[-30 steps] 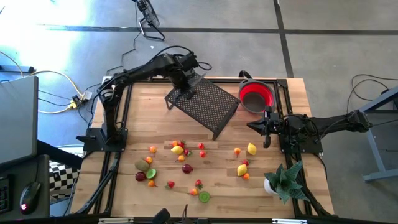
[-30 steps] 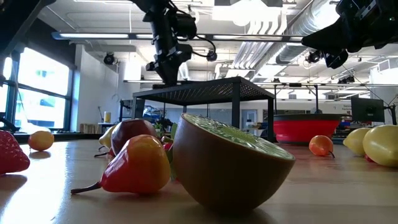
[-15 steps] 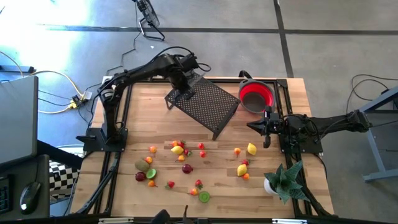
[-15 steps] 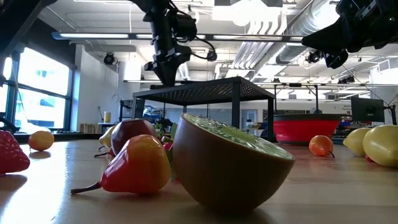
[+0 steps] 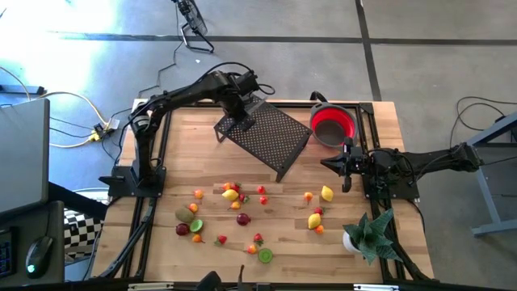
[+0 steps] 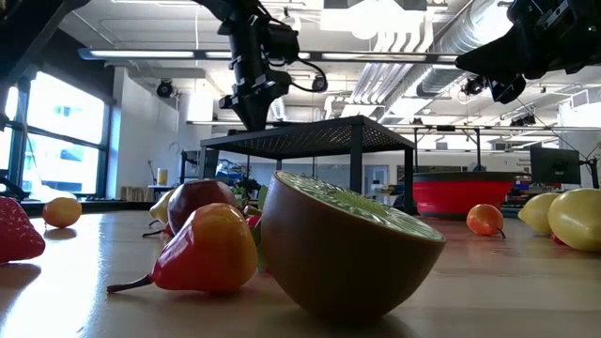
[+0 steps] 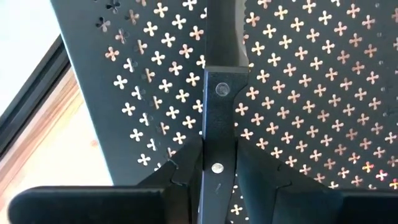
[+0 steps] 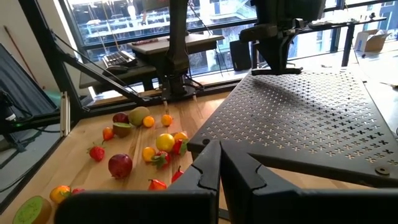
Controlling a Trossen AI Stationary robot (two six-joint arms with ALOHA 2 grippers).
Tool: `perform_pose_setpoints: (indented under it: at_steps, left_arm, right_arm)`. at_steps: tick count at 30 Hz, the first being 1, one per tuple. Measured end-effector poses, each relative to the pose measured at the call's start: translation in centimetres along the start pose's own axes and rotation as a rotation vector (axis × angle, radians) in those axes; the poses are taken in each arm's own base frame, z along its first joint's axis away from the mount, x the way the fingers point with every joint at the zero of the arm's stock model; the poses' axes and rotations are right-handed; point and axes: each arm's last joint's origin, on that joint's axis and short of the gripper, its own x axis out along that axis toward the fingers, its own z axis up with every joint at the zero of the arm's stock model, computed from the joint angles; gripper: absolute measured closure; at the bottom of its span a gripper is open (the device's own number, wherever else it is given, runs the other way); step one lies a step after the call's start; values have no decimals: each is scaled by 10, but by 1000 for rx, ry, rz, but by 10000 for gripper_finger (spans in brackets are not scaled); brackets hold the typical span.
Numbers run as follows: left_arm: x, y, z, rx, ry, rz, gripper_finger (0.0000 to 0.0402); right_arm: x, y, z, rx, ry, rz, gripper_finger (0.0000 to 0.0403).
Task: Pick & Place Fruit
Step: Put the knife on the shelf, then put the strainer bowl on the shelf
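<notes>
knife gripped by the left arm over a black perforated stand, toy fruit scattered on a wooden table

wood planks make up the table [image 5: 178, 174], which is seen from above with a dark arm at each side. the left gripper [image 5: 241, 106] is held at the far left corner of a black perforated metal stand [image 5: 271, 137], and in the left wrist view its fingers [image 7: 180, 171] are seen clamped on the black handle of a knife. in the low view the same gripper [image 6: 252, 111] is seen reaching down onto the top of the raised stand [image 6: 310, 141].

the right gripper [image 5: 347, 166] is held above the table's right side, just beside a red bowl [image 5: 334, 125], with its fingers [image 8: 208, 165] pressed together on nothing.

the toy fruit [image 5: 234, 212] is spread over the near half of the table, apart from both grippers. a yellow lemon [image 5: 326, 193] is seen near the right gripper, and a halved green fruit [image 5: 265, 255] lies by the near edge. in the low view a halved green fruit [image 6: 343, 244] and a red-and-yellow pear [image 6: 208, 249] are seen closest to the camera.

a spiky green plant in a white pot [image 5: 367, 234] stands at the near right corner.
</notes>
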Motion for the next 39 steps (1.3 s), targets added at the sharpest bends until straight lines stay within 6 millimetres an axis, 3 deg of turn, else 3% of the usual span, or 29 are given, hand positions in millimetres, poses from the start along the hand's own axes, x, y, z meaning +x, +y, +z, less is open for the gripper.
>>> perform_pose_setpoints:
  at_steps: [15, 26, 30, 39]
  left_arm:
    - [0, -1, 3, 1, -33, -5, 291]
    - [-23, 0, 2, 32, -130, -12, 394]
    - [-34, 1, 1, 34, -180, -21, 391]
    - [-36, -1, 7, 27, -244, -39, 382]
  right_arm:
    - [0, 0, 0, 0, 0, 1, 401]
    - [0, 0, 0, 0, 0, 1, 401]
    - [0, 0, 0, 0, -1, 1, 401]
    - [0, 0, 0, 0, -1, -1, 401]
